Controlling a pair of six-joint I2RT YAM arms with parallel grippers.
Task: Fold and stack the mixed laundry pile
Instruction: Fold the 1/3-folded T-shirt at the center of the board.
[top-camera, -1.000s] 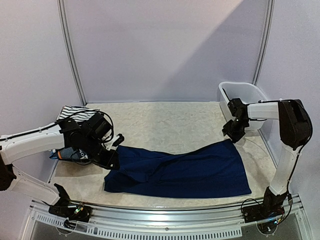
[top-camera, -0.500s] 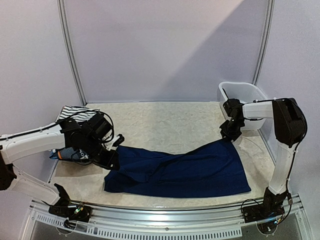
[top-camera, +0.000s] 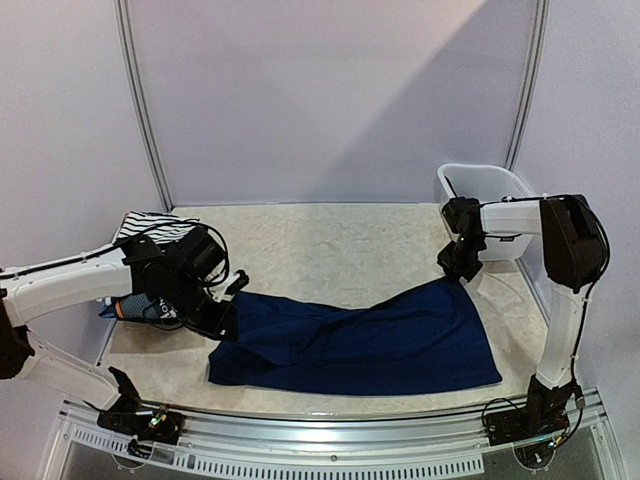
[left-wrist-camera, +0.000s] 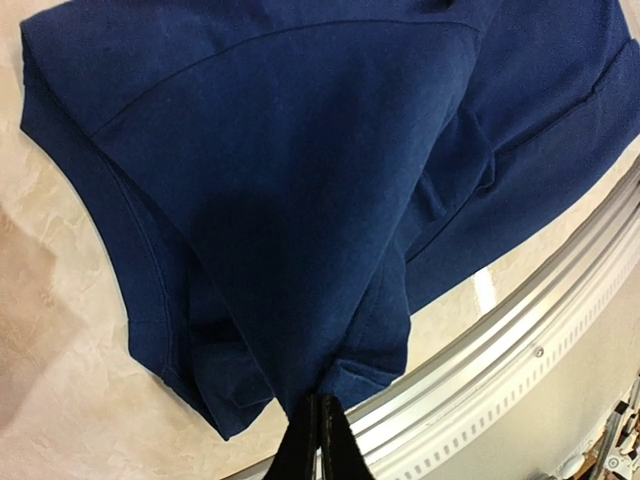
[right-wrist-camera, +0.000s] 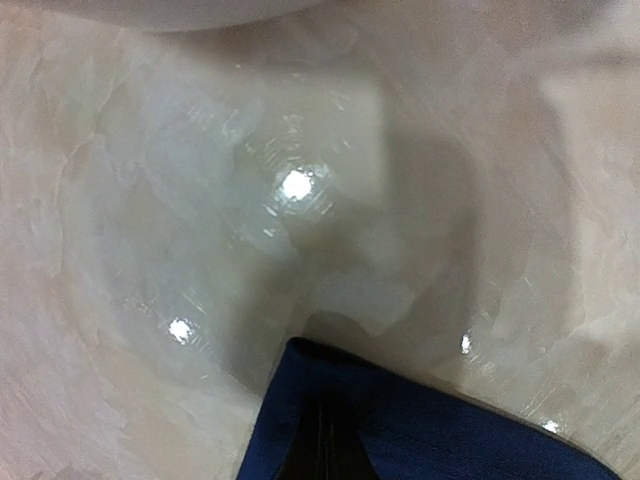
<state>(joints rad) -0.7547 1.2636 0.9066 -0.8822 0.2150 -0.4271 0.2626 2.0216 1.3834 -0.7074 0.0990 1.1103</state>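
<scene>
We see the navy garment (top-camera: 370, 340) spread over the near half of the surface (top-camera: 330, 245). It lies mostly flat with a few creases, its long edge roughly parallel to the metal rail (top-camera: 330, 432) at the front.

The left hand (top-camera: 222, 318) sits at the garment's left end with its jaws closed together, pinching a fold of the navy cloth. In the left wrist view the fingertips (left-wrist-camera: 305, 450) meet on a bunched edge, and the cloth fans out from them across the surface, with the rail just beside it.

The right hand (top-camera: 462, 272) is down low at the far right corner of the same garment, its jaws drawn tight. The right wrist view is blurred, but the dark fingers appear to be nipped on that corner of the cloth, with bare marbled surface beyond it.

At the far left of the surface, behind the left arm, lies the striped garment (top-camera: 150, 225), black and white, apart from the navy one. Under the left arm a blue printed garment (top-camera: 128, 308) with orange bits peeks out, mostly hidden by the arm.

The white tub (top-camera: 505, 185) stands at the far right corner of the surface, just behind the right hand. We cannot see what is inside it.
</scene>
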